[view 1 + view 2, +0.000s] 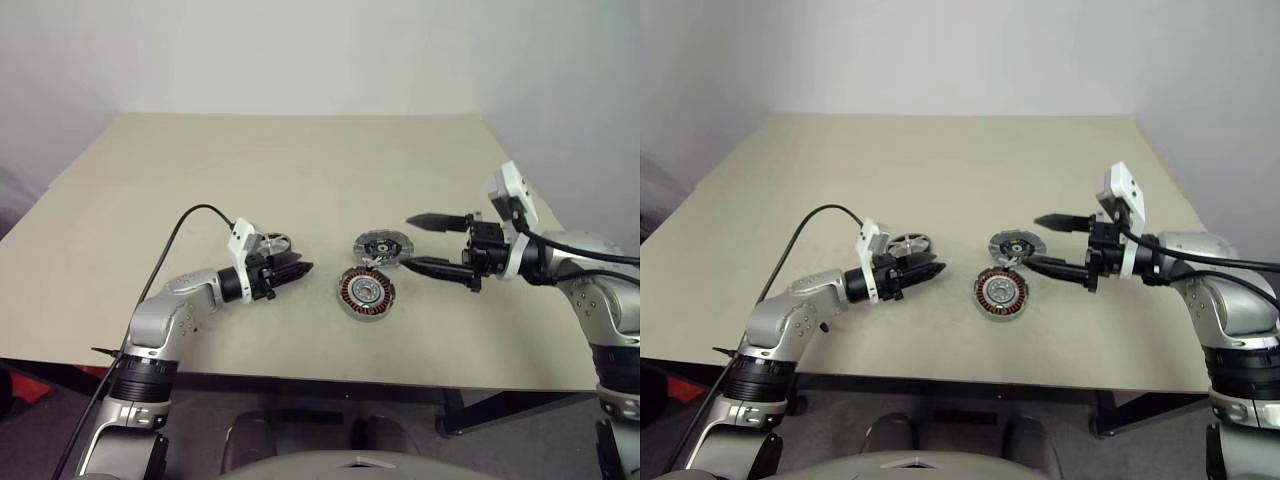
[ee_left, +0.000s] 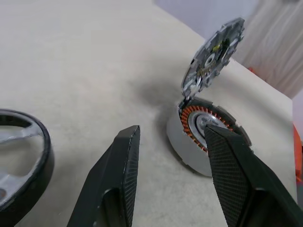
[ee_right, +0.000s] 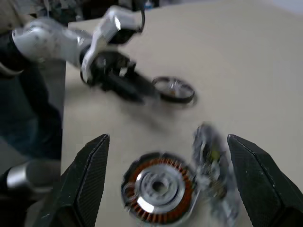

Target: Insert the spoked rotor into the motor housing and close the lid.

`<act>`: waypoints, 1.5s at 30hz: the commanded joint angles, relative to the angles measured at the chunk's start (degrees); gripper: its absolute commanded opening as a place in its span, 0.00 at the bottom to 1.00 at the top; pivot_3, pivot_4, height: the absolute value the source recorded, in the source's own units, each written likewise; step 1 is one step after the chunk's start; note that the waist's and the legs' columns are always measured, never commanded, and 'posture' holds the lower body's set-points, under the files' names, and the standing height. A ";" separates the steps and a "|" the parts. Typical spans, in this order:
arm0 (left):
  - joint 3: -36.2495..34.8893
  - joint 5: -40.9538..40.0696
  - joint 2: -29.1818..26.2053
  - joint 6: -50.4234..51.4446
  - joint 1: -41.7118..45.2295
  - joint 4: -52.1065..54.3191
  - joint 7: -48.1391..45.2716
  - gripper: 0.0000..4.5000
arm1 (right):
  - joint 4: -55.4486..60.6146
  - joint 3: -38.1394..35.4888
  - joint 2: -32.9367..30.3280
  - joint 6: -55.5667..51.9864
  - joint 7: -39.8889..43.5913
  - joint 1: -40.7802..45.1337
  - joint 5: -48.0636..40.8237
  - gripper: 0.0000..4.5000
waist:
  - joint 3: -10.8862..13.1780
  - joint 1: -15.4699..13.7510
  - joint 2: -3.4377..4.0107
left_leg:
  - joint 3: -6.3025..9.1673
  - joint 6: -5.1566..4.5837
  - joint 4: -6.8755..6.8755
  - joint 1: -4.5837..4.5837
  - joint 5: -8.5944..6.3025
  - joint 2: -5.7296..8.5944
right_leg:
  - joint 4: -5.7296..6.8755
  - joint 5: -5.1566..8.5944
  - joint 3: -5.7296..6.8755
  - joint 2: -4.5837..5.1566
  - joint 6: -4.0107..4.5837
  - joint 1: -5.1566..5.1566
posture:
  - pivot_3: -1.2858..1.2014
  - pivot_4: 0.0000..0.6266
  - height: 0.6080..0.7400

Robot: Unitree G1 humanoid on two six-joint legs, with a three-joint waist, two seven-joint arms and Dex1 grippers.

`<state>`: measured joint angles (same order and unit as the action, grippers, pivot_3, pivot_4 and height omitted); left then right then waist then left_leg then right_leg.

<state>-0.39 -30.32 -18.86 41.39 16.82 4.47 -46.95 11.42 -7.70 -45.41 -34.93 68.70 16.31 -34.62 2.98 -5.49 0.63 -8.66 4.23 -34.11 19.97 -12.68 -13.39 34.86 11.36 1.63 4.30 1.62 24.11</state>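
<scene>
The spoked rotor (image 1: 268, 243), a shiny silver wheel, lies flat on the table just beyond my left gripper (image 1: 296, 269). That gripper is open and empty, pointing right toward the motor housing (image 1: 366, 291), whose copper windings face up. The lid (image 1: 383, 246) stands tilted right behind the housing, its lower edge at the housing's rim (image 2: 189, 101). My right gripper (image 1: 420, 243) hovers wide open just right of the lid, pointing left, holding nothing. In the right wrist view the housing (image 3: 158, 187) and the blurred lid (image 3: 213, 161) sit between its fingers (image 3: 90, 165).
The beige table (image 1: 300, 160) stretches far behind the parts, up to a white wall. A black cable (image 1: 175, 235) loops up from my left forearm. The table's front edge runs just below both arms.
</scene>
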 commanded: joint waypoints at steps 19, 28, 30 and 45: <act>-4.15 -2.14 -2.46 -0.71 -1.77 2.15 4.25 0.51 | 10.50 7.02 0.81 -13.05 -9.83 -0.21 -3.39 0.73 | -0.01 0.02 0.01 | 0.01 0.08 0.00 -0.04 0.04 -0.02 | 0.03 -0.02 0.00 -0.02 0.00 -0.01 | 0.52 0.00 1.00; -4.37 -2.21 -2.51 -0.90 -1.47 1.73 4.76 0.51 | 6.11 12.81 1.88 -13.75 -13.29 4.64 1.81 0.35 | -0.01 -0.04 0.01 | 0.03 0.27 0.00 -0.05 0.15 0.00 | 0.07 -0.14 -0.01 -0.01 0.18 -0.04 | 0.52 0.00 1.00; -4.48 -2.17 -2.53 -1.00 -1.46 1.65 4.92 0.51 | 4.72 14.70 1.22 -11.84 -12.90 4.47 4.40 0.35 | -0.01 -0.06 0.00 | 0.03 0.27 0.00 -0.04 0.15 -0.01 | 0.06 -0.17 -0.01 -0.01 0.23 -0.04 | 0.52 0.00 1.00; -5.28 -2.33 -2.66 -1.21 -2.60 1.76 5.91 0.51 | 7.53 18.58 -1.97 -7.18 -11.18 1.03 11.30 0.35 | -0.02 -0.03 0.00 | 0.03 0.25 -0.04 -0.09 0.14 -0.01 | 0.14 -0.16 -0.02 -0.01 0.22 -0.06 | 0.52 0.00 1.00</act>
<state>-4.63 -31.73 -21.16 41.11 13.61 4.98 -40.97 17.03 11.11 -47.42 -42.44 57.67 16.82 -23.59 2.96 -5.52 0.63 -8.63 4.48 -34.17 19.88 -12.54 -13.40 35.00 11.20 1.61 4.29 1.83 24.05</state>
